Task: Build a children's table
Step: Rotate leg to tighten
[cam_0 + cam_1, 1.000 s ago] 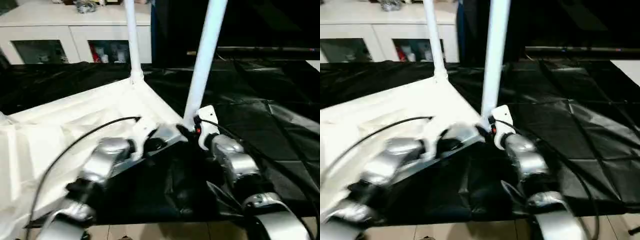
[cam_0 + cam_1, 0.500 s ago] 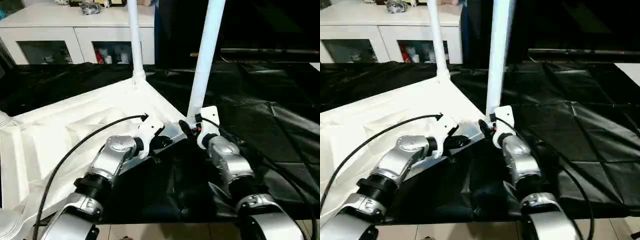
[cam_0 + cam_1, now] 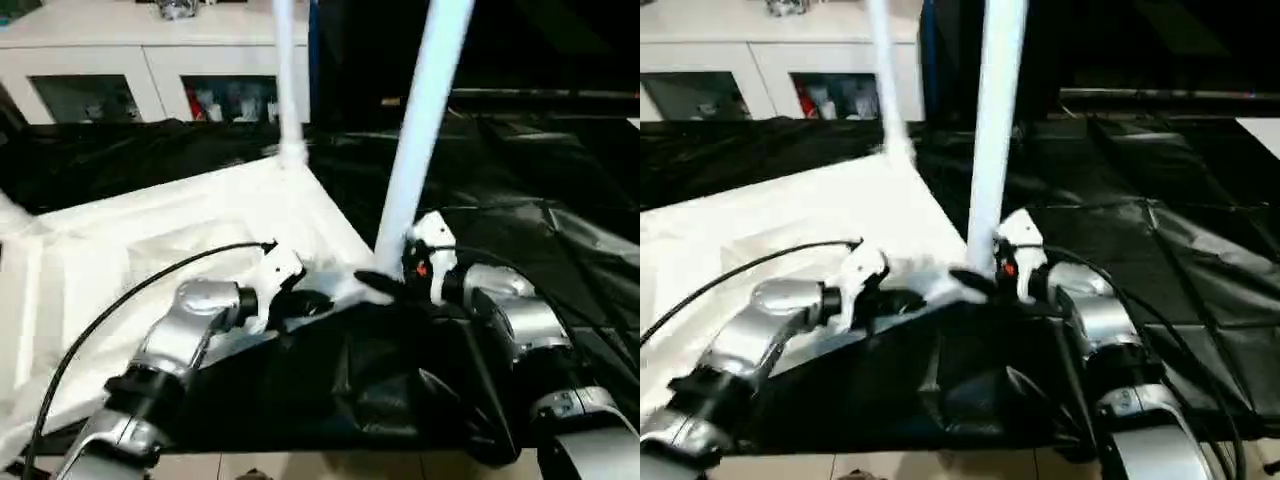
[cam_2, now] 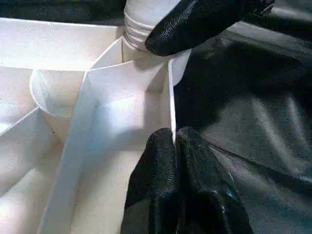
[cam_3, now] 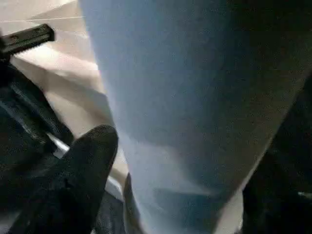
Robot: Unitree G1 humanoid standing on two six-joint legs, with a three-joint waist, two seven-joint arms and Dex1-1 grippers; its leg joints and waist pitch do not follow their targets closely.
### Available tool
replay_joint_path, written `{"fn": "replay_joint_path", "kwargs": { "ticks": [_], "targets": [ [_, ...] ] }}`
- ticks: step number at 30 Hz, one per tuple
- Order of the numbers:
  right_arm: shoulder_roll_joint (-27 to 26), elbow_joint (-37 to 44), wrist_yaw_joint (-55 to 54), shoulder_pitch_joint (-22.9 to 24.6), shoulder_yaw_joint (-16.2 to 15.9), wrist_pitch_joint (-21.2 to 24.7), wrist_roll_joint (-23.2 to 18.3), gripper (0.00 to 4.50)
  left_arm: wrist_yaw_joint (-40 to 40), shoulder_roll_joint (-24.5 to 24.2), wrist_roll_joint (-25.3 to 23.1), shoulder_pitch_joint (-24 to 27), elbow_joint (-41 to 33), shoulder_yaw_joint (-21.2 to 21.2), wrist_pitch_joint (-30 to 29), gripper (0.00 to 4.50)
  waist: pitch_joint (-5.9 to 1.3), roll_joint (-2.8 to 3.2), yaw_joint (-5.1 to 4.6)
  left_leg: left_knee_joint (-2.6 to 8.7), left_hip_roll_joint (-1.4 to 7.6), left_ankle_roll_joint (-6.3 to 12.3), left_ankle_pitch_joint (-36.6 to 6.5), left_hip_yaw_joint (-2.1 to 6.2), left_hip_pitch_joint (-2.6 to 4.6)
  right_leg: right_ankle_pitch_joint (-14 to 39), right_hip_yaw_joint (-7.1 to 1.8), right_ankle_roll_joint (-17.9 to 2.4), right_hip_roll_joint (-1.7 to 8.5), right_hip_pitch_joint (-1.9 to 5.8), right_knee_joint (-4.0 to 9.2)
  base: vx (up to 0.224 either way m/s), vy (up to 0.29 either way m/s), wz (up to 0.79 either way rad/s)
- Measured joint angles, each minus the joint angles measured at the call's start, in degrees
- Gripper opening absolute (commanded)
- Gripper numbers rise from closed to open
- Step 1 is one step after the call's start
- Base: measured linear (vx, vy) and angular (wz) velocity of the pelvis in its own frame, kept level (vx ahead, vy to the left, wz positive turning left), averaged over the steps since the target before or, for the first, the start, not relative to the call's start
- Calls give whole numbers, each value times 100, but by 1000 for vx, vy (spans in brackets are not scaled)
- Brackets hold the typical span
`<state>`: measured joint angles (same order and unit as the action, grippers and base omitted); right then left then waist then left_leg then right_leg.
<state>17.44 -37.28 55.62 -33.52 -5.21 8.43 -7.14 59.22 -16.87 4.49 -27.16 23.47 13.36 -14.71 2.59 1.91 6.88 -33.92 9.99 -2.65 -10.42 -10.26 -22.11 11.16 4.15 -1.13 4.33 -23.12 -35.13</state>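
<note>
The table (image 3: 200, 230) lies upside down on a black sheet (image 3: 540, 200), ribbed underside up, its near corner at the sheet's near middle; two legs stand up from it: the near leg (image 3: 425, 120) rises from that near corner, the far leg (image 3: 287, 80) from the corner behind it, toward the sheet's far edge; in the left wrist view the near leg's ringed foot sits in the corner socket (image 4: 141, 24).

The left hand (image 4: 174, 146) is pinched narrow on the table's thin side wall, one black finger (image 4: 156, 165) on each face of it, just beside the near corner; the right hand (image 3: 385, 285) is closed round the foot of the near leg, and in the right wrist view a black fingertip (image 5: 90, 156) presses against the tube while the other finger lies on its far side; the two hands sit close together at that corner, apart from each other.

Past the sheet's far edge stands a white cabinet (image 3: 150, 60) with glass-fronted compartments.
</note>
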Motion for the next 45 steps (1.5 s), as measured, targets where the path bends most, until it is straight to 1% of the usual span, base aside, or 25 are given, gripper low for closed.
{"fn": "replay_joint_path", "kwargs": {
  "ticks": [1,2,4,6,7,11,18,21,23,24,25,28,30,31,34,36,37,41,44,45],
  "targets": [
    [37,43,48,6,-33,30,0,348,20,-10,19,5,-5,4,-10,0,0,0,2,-2,0,0,0,-2,0,-1,-2,-1,1,1,0,0,0,0],
    [52,64,72,14,-44,39,0,340,36,-20,25,13,-17,5,-13,0,0,-1,1,-2,0,0,0,-3,1,-1,-2,-1,1,1,0,0,0,0],
    [77,64,93,16,-42,52,0,340,70,-42,32,39,-51,5,-23,0,1,-1,6,-1,0,0,0,-3,1,-1,-1,0,1,0,-2,0,0,0],
    [89,64,115,15,-41,69,0,309,77,-65,32,54,-75,5,-31,0,0,-1,19,0,1,1,0,-3,1,0,0,1,0,-1,-3,0,0,0],
    [91,65,120,15,-39,77,0,309,79,-73,33,57,-78,5,-36,0,0,-1,22,0,1,1,1,-3,1,0,0,1,0,-1,-3,0,0,0],
    [123,92,168,20,-39,104,0,275,111,-88,33,72,-117,5,-57,0,0,-1,33,0,1,1,1,-3,1,0,0,1,0,-2,-3,0,0,0],
    [72,123,55,81,1,106,-2,264,35,-52,33,78,-112,5,-87,0,0,-1,48,-1,1,1,1,-3,3,0,-1,1,0,-1,-7,0,0,0],
    [-112,58,-403,95,121,95,0,264,-186,26,12,28,-31,-1,-95,0,0,-1,32,-9,1,0,1,-3,7,-1,-2,0,1,1,-15,0,0,0],
    [-357,-128,-1054,75,343,15,-6,263,-480,181,-82,-121,185,-14,-73,0,-1,-2,13,-10,-1,-1,1,-4,15,-6,-6,-6,1,7,-13,0,0,0],
    [-497,-244,-1427,45,470,-29,-10,263,-652,271,-133,-213,323,-15,-57,0,-2,-2,-1,-11,-1,-1,1,-3,18,-9,-7,-8,2,10,-13,0,0,0],
    [-739,-419,-2101,-49,650,-86,-4,263,-968,443,-227,-383,560,-20,-40,0,-2,-1,-25,-11,-3,-2,1,-4,21,-17,-8,-14,2,12,-12,0,0,0],
    [-1081,-691,-3321,-206,904,-177,6,263,-1515,808,-342,-654,974,-21,-17,0,-3,-1,-24,-10,-6,-3,2,-4,30,-25,-8,-15,7,29,-3,0,0,0],
    [-1177,-759,-3677,-238,953,-223,4,263,-1663,912,-354,-704,1085,-21,5,0,-7,5,-20,-10,-7,-3,2,-3,31,-27,-8,-13,7,35,1,0,0,0],
    [-1347,-832,-4000,-276,1009,-296,9,263,-1774,983,-365,-767,1204,-22,42,0,-14,16,-21,-9,-7,-3,2,-3,34,-28,-8,-12,8,39,3,0,0,0],
    [-1612,-937,-4545,-328,1121,-463,85,263,-1879,1108,-421,-844,1367,-20,159,0,-16,19,-27,-7,-8,-3,2,-3,34,-29,-8,-11,9,40,5,0,0,0],
    [-1658,-1014,-4593,-348,1150,-573,125,263,-1878,1101,-438,-844,1386,-13,216,0,-16,20,-33,-6,-8,-3,1,-3,34,-29,-8,-10,9,40,5,0,0,0],
    [-1664,-1047,-4593,-350,1153,-629,127,319,-1878,1096,-445,-844,1386,-10,227,0,-16,20,-32,-5,-8,-3,2,-3,34,-29,-7,-9,9,40,6,0,0,0],
    [-1801,-1084,-4560,-352,1202,-778,18,368,-1957,1042,-486,-844,1424,-20,343,0,-16,23,-67,3,-8,-3,2,-3,32,-33,-8,0,9,30,6,0,0,0],
    [-1707,-1094,-4207,-350,1143,-811,-1,380,-1871,970,-470,-843,1438,-18,432,0,-15,21,-92,9,-8,-3,2,-3,27,-35,-7,-1,8,22,6,0,0,0],
    [-1656,-1081,-4073,-342,1136,-805,-3,397,-1813,939,-450,-837,1430,-19,437,0,-15,22,-99,11,-8,-3,2,-3,24,-38,-7,-5,8,19,6,0,0,0]
  ]
}}
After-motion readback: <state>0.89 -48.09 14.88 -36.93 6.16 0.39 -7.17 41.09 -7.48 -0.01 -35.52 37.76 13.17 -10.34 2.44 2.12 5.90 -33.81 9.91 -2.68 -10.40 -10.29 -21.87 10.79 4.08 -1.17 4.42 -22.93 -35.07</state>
